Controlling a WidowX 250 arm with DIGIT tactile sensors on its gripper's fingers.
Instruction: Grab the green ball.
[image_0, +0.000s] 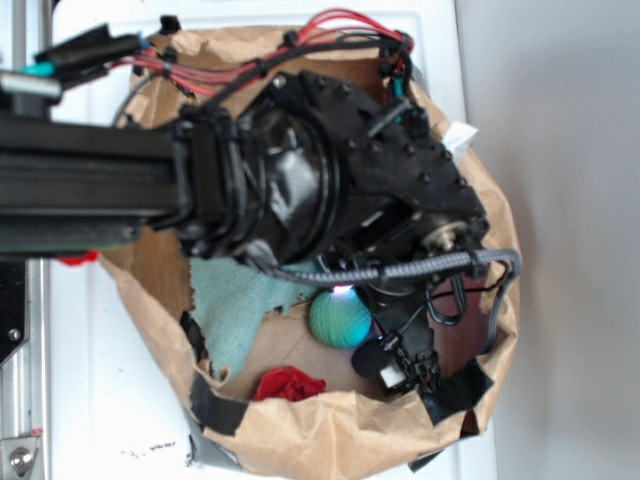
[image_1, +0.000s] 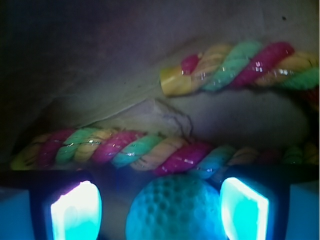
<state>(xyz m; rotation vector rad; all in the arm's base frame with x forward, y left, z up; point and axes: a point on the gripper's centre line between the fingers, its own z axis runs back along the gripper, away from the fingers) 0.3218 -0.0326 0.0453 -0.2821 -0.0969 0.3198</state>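
A: Where is the ball relative to the gripper?

B: Wrist view: it sits between the two lit pads, dead ahead on the closing line and low in the frame. The gap to the right pad looks narrower than the gap to the left, so it is slightly off-centre toward the right finger. I see no contact on either side.

A: Jaw state?

B: Spread apart, nothing gripped. Each pad stands clear of the ball's dimpled surface.

A: Position in the bag?

B: Exterior view: ball on the bag floor, toward the near rim, just under the wrist. The cloth lies beside it toward the bag's left wall; a red item is close to the near rim. The arm hides most of the bag's far half.

A: Anything crowding the grasp?

B: The rope runs crosswise just beyond the ball, roughly parallel to the line between the fingers. A second length lies farther off. Judgement: being round, the ball needs no wrist alignment; closing here should catch it. Risk: pushing deeper may snag the near rope strand.
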